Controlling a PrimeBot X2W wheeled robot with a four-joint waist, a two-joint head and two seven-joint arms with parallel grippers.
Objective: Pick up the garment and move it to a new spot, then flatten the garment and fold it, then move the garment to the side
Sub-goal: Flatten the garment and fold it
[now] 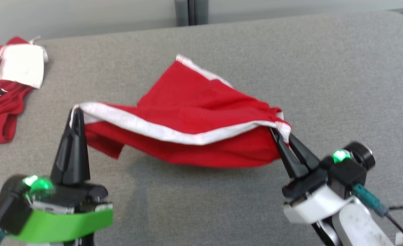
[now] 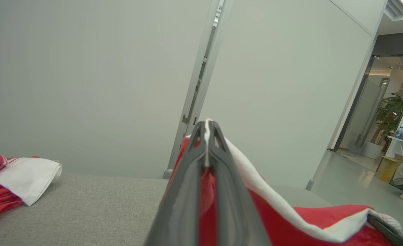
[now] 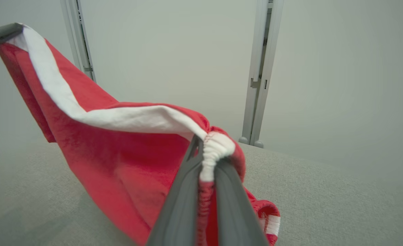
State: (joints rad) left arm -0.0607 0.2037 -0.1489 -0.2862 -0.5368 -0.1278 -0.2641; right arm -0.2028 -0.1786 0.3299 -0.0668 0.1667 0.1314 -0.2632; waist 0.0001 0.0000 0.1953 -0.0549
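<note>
The garment [image 1: 194,112] is red cloth with a white band along its edge, stretched between both grippers above the grey surface [image 1: 222,205]. My left gripper [image 1: 75,111] is shut on the white band at the garment's left corner; the left wrist view shows the band pinched between its fingers [image 2: 206,136]. My right gripper [image 1: 279,131] is shut on the bunched white hem at the right corner, seen close up in the right wrist view as my right gripper [image 3: 208,160]. The garment [image 3: 119,160] sags in the middle, and its far end rests on the surface.
A second red and white garment [image 1: 6,85] lies crumpled at the far left of the surface, seen too in the left wrist view [image 2: 13,181]. A pale wall with a grey post [image 1: 191,12] runs behind. A doorway [image 2: 375,119] opens to the right.
</note>
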